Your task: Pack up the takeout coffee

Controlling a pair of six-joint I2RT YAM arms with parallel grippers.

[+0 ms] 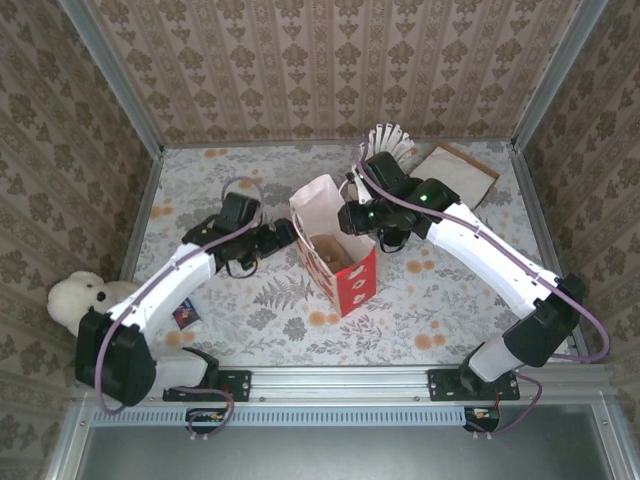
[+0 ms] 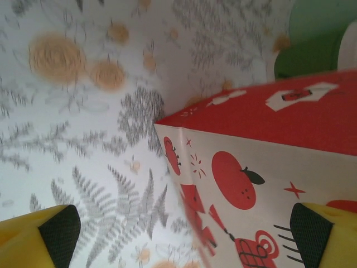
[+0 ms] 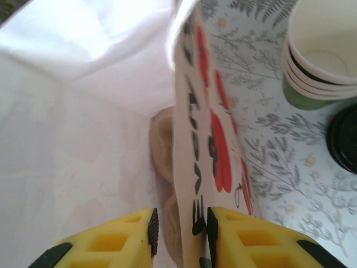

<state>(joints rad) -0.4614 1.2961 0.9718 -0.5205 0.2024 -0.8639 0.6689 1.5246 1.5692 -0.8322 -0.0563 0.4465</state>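
The red-and-white paper bag (image 1: 352, 285) stands open at mid-table. My right gripper (image 1: 352, 215) reaches down over its right rim. In the right wrist view the right gripper (image 3: 179, 229) sits astride the bag's wall (image 3: 192, 128): the outer pad touches the paper, the inner pad stands a small gap off it. A round black lid (image 3: 346, 139), seemingly the takeout coffee's, shows at the right edge on the table outside the bag. My left gripper (image 1: 283, 236) is wide open beside the bag's left side, with the left gripper (image 2: 184, 237) holding nothing and the bag's corner (image 2: 234, 167) just ahead.
Tan round items (image 3: 163, 146) lie at the bag's bottom. A stack of lidless green cups (image 3: 318, 61) stands next to the lid. White-wrapped sticks (image 1: 390, 141) and a flat brown sheet (image 1: 456, 172) lie at the back right. A white plush toy (image 1: 80, 298) sits at the left edge.
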